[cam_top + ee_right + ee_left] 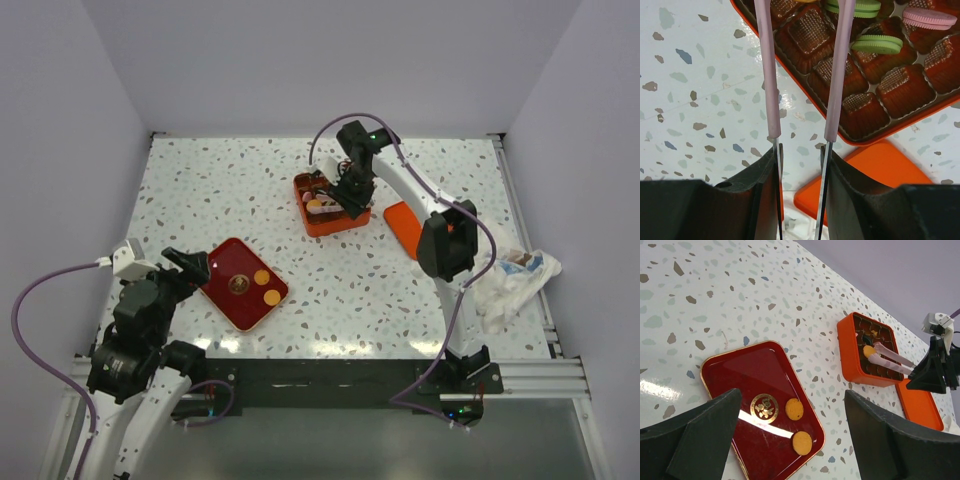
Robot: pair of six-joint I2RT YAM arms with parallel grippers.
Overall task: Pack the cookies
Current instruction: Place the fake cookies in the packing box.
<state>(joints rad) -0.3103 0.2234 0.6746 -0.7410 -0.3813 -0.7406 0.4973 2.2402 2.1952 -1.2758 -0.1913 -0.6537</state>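
Note:
Two orange cookies (794, 409) (802, 442) lie on the dark red tray (740, 375), near its right corner. My left gripper (792, 400) hovers open at the tray's left side with nothing between its fingers (705, 435). My right gripper (801, 155) is shut on a pair of pink-sleeved tongs (766, 75), which reach over the orange box (860, 137). In the left wrist view the tongs' tips sit at an orange cookie (869, 351) inside the box (847, 352). Green cookies (876, 44) and a pink cookie (930, 17) rest in the box's brown moulded cells.
The box's orange lid (403, 228) lies flat on the table just right of the box (330, 205). A crumpled white bag (515, 280) sits at the table's right edge. The red tray (243, 285) is at the near left, by the left arm.

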